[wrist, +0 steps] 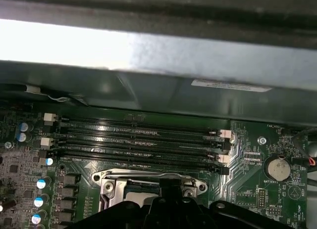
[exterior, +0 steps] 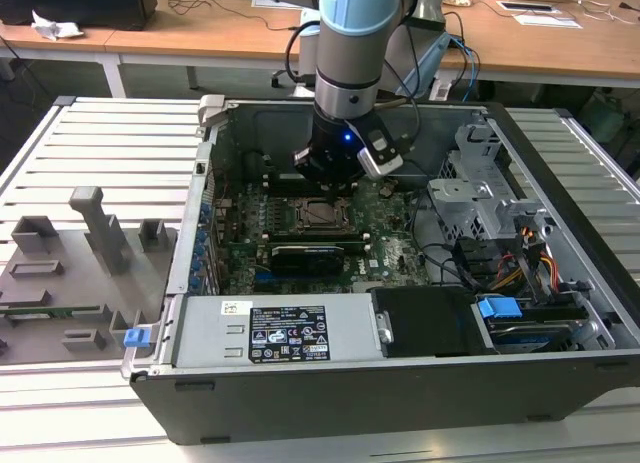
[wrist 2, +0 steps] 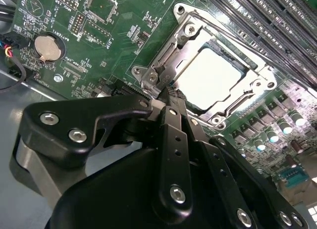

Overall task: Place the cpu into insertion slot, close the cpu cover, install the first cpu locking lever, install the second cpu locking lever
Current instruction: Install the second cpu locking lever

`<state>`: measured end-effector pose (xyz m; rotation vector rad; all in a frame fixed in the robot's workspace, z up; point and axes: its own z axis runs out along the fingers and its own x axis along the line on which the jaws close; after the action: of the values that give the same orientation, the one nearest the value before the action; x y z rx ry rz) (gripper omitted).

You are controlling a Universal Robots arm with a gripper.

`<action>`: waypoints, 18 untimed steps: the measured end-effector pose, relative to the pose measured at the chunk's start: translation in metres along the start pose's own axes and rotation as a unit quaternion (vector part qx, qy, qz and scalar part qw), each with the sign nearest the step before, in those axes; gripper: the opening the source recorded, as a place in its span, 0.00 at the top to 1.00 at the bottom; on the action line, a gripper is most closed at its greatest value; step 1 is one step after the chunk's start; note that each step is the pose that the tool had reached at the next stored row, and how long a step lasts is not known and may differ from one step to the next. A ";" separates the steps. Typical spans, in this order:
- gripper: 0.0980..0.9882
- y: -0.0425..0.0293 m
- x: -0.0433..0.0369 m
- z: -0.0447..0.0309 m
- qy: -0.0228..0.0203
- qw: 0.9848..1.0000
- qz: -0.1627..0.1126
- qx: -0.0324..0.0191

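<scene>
Hovering gripper (wrist 2: 171, 93), fingers pressed together, just beside cpu cover (wrist 2: 163, 66); cover judged thin, stiff, springy; edge grip advised.

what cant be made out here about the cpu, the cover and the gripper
- Gripper: in the second wrist view its own black body hides the fingertips, so open or shut cannot be told.
- CPU: glare washes out its top in the second wrist view.
- CPU cover: in the first wrist view the gripper body and the picture's edge cut off the near half.
- Locking levers: too small in the exterior view to tell whether latched.
</scene>
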<state>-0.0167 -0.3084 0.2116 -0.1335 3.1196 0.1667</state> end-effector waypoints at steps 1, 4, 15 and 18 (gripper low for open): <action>0.99 -0.0003 0.0000 -0.0001 0.000 1.000 0.000 0.000; 0.99 -0.0016 0.0001 -0.0002 0.000 1.000 0.000 0.000; 0.99 -0.0006 -0.0002 -0.0156 0.000 1.000 0.000 0.000; 0.99 -0.0053 0.0003 -0.0162 0.000 1.000 0.000 0.000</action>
<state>-0.0167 -0.3154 0.2272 -0.1337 3.1199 0.1665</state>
